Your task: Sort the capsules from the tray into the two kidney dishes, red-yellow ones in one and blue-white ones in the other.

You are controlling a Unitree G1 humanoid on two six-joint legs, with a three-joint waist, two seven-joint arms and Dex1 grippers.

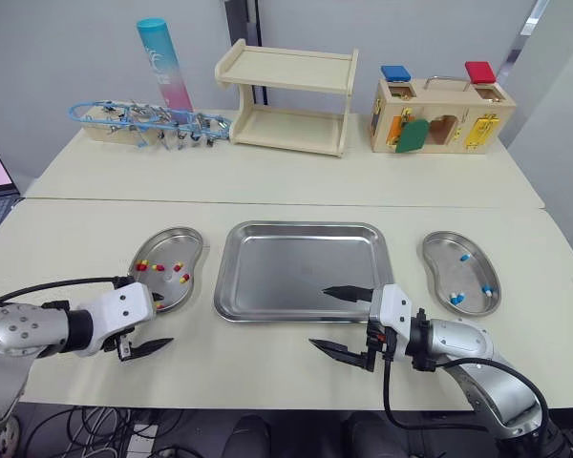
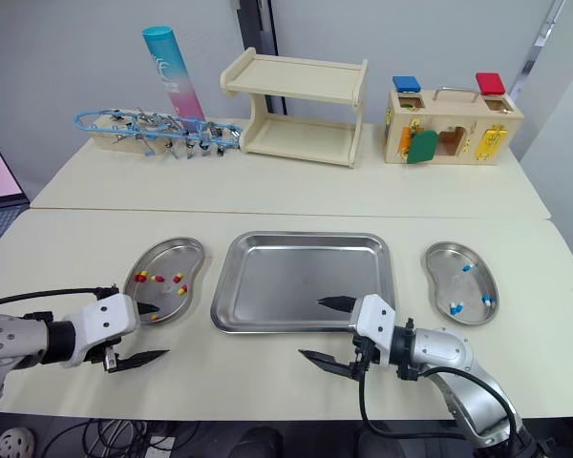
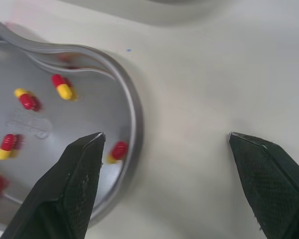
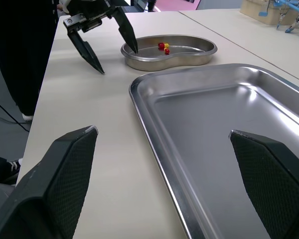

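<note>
— While your left gripper (image 2: 160,330) hangs at the near right edge of the left kidney dish (image 1: 172,250), its two black fingers stand wide apart with nothing between them.

— Where do the tips sit?

— The far tip is over the dish's rim and the near one is over the bare table (image 1: 95,239). From your left wrist, a red-yellow capsule lies just inside the rim beside that far finger.

— And my right side?

— Your right gripper (image 1: 318,318) is spread just as wide, and it too holds nothing. Its far finger reaches over the near right corner of the tray (image 1: 267,277), while its near finger is over the table just on your side of the tray's near rim. In your right wrist view, that rim runs between the two fingers.

— Where are the capsules?

— The red-yellow capsules (image 1: 159,268) lie scattered in the left kidney dish, just left of the tray. The blue-white capsules (image 1: 465,257), a few of them, lie in the right kidney dish (image 1: 444,262), right of the tray and well apart from your right gripper.

— Anything beyond?

— At the table's far side you have a wooden shelf (image 1: 286,95), with a blue-pink tube (image 1: 164,62) to its left.
</note>
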